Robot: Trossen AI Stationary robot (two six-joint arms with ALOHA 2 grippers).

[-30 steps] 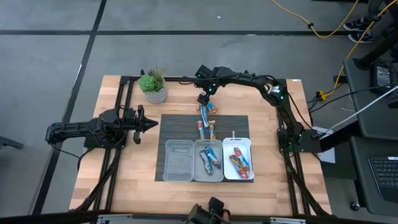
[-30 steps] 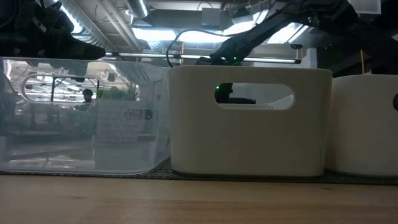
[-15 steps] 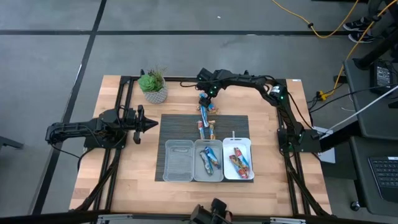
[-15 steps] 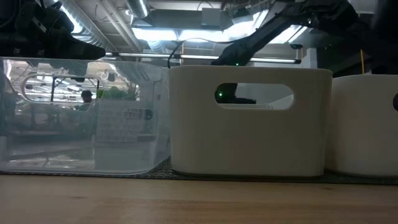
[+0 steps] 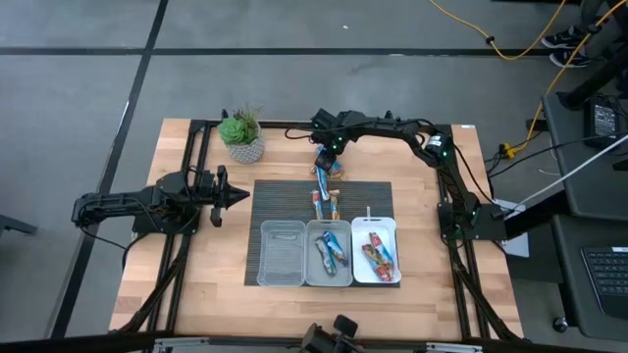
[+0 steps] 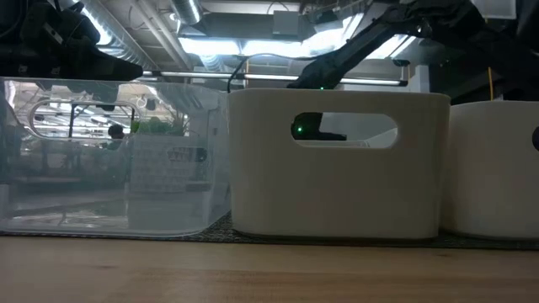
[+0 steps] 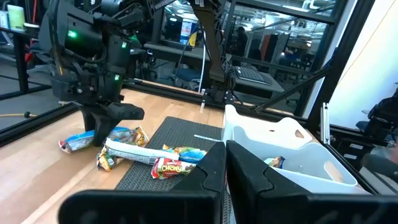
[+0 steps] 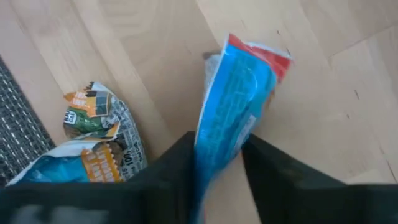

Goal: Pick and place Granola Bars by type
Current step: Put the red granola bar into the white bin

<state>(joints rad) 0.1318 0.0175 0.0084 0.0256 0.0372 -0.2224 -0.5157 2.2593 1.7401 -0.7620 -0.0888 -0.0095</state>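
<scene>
My right gripper [image 5: 329, 164] is at the table's far middle, shut on a blue granola bar [image 8: 233, 109] with a red end. Several more bars lie beside it on the wood and on the dark mat [image 5: 326, 199]. They also show in the left wrist view [image 7: 143, 154]. The middle tray [image 5: 329, 270] holds blue bars and the right tray [image 5: 392, 227] holds red-orange bars. The clear left tray [image 5: 282, 253] holds none that I can see. My left gripper [image 5: 242, 196] is shut and waits at the mat's left edge. My right gripper pinches the blue bar between its two fingers [image 8: 177, 177], at the end [image 8: 214, 155] away from its red tip. The fingers come from above, pointing down. The bar reaches out from the fingers over the wood. I cannot tell whether its red tip [image 8: 261, 53] touches the table.
A potted plant [image 5: 242, 135] stands at the far left of the table. A crumpled orange and blue wrapper [image 8: 93, 134] lies close beside my right gripper. Bare wood lies left of the mat and along the near edge [image 5: 294, 309].
My right arm has come down a little, and the blue bar still shows beside its gripper in the high view. Since half a second ago it has kept moving.
</scene>
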